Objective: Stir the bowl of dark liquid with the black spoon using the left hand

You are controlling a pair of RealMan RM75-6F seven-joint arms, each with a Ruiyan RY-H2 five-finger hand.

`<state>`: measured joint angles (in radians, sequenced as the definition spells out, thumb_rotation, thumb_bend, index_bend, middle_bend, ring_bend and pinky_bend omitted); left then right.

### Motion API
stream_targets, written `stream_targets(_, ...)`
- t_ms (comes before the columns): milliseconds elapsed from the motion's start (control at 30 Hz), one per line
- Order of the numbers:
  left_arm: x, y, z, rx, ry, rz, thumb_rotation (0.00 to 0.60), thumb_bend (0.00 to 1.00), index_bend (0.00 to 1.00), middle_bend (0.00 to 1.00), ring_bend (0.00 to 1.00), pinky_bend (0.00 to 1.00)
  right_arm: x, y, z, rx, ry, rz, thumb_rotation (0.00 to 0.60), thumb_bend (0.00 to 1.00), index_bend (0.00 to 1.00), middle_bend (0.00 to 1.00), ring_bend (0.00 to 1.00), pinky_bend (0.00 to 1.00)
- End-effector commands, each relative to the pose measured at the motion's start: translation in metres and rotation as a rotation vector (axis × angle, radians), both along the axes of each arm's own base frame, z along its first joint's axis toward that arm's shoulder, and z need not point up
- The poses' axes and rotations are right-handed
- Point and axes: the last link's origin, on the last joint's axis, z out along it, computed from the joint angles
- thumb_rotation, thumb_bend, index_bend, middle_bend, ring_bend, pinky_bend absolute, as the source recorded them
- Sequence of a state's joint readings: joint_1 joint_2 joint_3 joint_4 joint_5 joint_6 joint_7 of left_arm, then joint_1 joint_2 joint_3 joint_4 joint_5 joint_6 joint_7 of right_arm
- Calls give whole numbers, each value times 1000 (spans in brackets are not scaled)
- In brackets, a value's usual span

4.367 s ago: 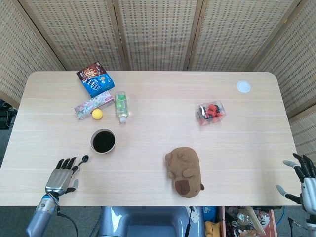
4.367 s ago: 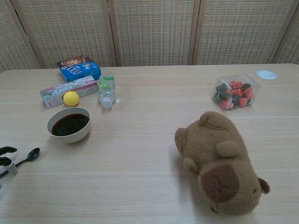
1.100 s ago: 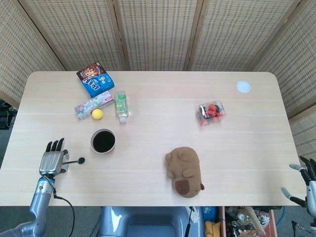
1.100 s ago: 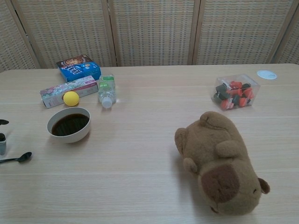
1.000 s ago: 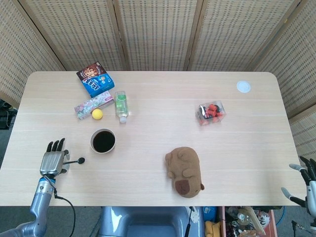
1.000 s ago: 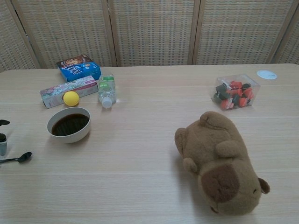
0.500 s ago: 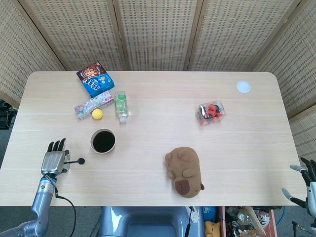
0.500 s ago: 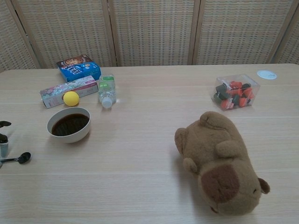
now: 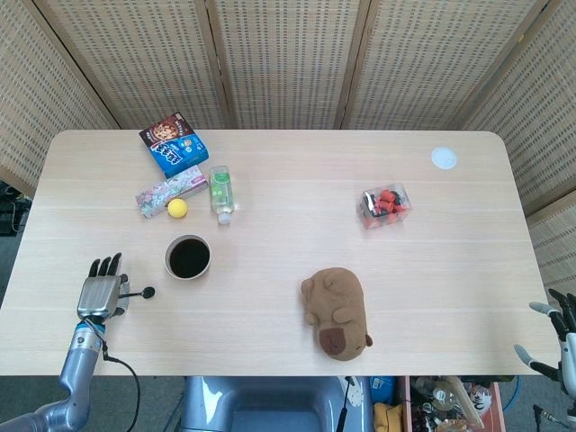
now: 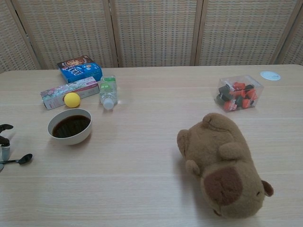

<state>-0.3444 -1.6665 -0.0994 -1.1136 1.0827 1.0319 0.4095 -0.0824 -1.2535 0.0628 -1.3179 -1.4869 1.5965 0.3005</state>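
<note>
Spoon [image 9: 137, 293] lies on the surface at lower left of the frame, beside the bowl [image 9: 188, 257]. Our left hand [image 9: 102, 294] sits at its handle; we cannot tell whether the fingers clamp it. Grasping is underway; next we lift it into the liquid.

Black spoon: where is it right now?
In the head view the black spoon is near the table's front-left edge, its handle at the left hand, its bowl end pointing right, just left of the bowl of dark liquid.

left robot hand [image 9: 102, 292] low at the near left table [image 9: 270, 342] edge, palm down, at the black spoon's handle, right robot hand [image 9: 562, 333] off the near right corner, fingers spread
</note>
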Motion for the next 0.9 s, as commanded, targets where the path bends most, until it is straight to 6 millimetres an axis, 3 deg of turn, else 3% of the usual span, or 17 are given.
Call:
stream_targets(33, 0, 0, -1, -1, -1, 2, 600, 388, 531, 9, 0, 0, 0, 0, 0, 0, 1, -1, 600, 299, 328, 206, 92, 212)
stream_targets(900, 0, 0, 3, 23, -17, 4, 600, 428, 591, 19, 0, 0, 1, -1, 0, 2, 0, 1, 600, 299, 328, 207, 92, 212)
